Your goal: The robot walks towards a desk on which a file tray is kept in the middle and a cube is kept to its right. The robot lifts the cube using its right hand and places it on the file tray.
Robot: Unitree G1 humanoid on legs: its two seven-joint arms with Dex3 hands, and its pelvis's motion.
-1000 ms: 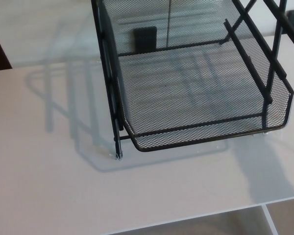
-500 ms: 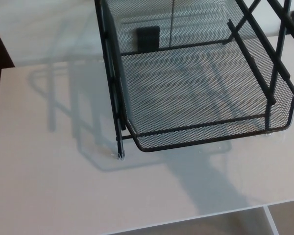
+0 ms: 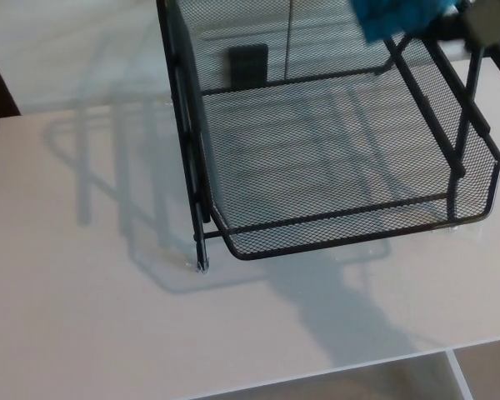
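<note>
A black wire-mesh file tray (image 3: 350,237) stands on the white desk (image 3: 83,317), filling the upper middle and right of the head view. A blurred blue cube (image 3: 396,17) hangs at the top edge, above the tray's right rear part. Right beside it, in the top right corner, a dark and grey part of my right hand (image 3: 486,23) shows, shut on the cube. Most of the hand is cut off by the picture's edge. The tray's mesh bottom has nothing on it. My left hand is out of sight.
The tray's black upright posts and side rails (image 3: 471,117) rise along its right side, close under the cube. A small black block (image 3: 247,62) shows through the mesh at the back. The desk's front edge (image 3: 317,375) runs along the bottom, with an opening below it.
The blue cube and part of my right hand have come into view at the top right, above the tray. The arm's shadow on the desk has shifted. The tray stays put.
</note>
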